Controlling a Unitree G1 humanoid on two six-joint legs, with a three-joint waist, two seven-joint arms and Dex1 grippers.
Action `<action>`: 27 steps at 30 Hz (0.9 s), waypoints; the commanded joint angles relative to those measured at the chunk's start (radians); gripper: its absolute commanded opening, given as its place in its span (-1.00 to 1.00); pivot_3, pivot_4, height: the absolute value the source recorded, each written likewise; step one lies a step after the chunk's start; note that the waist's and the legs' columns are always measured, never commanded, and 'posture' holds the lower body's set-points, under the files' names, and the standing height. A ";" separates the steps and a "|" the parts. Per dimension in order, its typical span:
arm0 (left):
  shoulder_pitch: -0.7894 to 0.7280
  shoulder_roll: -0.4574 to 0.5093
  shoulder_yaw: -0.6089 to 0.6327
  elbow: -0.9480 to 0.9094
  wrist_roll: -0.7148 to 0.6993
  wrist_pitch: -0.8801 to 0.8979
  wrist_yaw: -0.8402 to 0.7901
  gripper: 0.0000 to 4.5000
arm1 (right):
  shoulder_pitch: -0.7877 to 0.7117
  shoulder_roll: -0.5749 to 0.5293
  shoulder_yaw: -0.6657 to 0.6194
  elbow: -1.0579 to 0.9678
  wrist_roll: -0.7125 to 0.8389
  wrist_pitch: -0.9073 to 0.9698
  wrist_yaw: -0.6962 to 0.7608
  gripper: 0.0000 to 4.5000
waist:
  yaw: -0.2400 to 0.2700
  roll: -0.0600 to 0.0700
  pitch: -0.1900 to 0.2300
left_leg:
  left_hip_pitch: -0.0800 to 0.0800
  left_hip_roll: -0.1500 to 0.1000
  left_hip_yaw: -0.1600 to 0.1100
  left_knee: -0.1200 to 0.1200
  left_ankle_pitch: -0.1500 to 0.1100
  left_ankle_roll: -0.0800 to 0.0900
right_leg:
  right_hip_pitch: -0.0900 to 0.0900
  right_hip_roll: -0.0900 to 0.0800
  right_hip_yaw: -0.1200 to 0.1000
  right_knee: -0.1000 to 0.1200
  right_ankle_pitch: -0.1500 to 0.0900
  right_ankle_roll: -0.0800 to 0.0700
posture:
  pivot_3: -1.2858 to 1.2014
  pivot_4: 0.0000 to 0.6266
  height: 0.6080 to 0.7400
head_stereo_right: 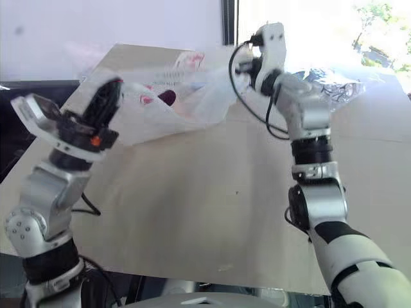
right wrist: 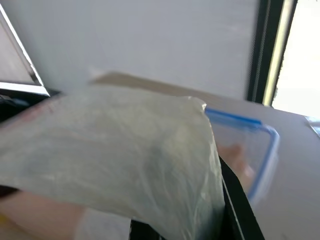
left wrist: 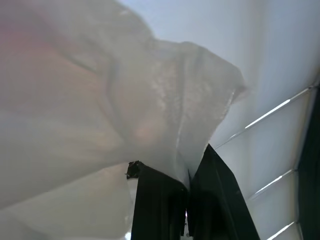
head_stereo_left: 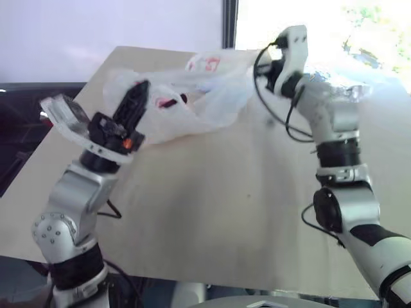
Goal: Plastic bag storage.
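Observation:
The plastic bag (head_stereo_left: 192,106), thin white film with red print, hangs stretched above the tan table (head_stereo_left: 225,212) between both grippers. My left gripper (head_stereo_left: 137,96) is raised at the bag's left end. In the left wrist view its black fingers (left wrist: 160,205) are shut on a pinch of the film (left wrist: 125,110). My right gripper (head_stereo_left: 270,67) holds the bag's right end somewhat lower, near the table's far edge. In the right wrist view the plastic bag (right wrist: 125,155) drapes over a black finger (right wrist: 240,210).
A clear box with a blue rim (right wrist: 270,150) sits on the table beyond the right gripper. A clear bag of silvery contents (head_stereo_left: 350,86) lies at the far right. A dark window frame (head_stereo_left: 229,22) rises behind the table.

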 commanded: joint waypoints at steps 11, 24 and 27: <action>-0.589 0.176 -0.045 0.509 0.125 0.052 -0.077 -0.97 | -0.266 -0.368 -0.255 -0.046 0.254 0.241 -0.013 -1.00 | 0.022 0.000 0.000 | -0.003 -0.002 -0.003 -0.002 -0.002 0.004 | 0.003 -0.001 -0.002 -0.011 0.000 0.002 | 0.03 -0.52 1.00; -0.435 0.153 -0.105 0.519 0.245 0.211 -0.196 -0.97 | 0.248 -0.421 -0.522 -0.877 0.708 0.803 -0.243 -1.00 | 0.016 0.002 0.001 | -0.005 -0.001 -0.005 -0.009 0.002 -0.003 | -0.001 -0.004 -0.004 -0.011 0.000 0.002 | 0.03 -0.52 1.00; -0.359 0.160 -0.140 0.478 0.315 0.251 -0.264 -0.97 | 0.443 -0.417 -0.500 -1.005 0.760 0.796 -0.230 -1.00 | 0.015 0.003 0.001 | 0.000 -0.001 -0.004 -0.010 0.002 -0.003 | 0.003 -0.004 -0.003 -0.011 0.000 0.002 | 0.03 -0.52 1.00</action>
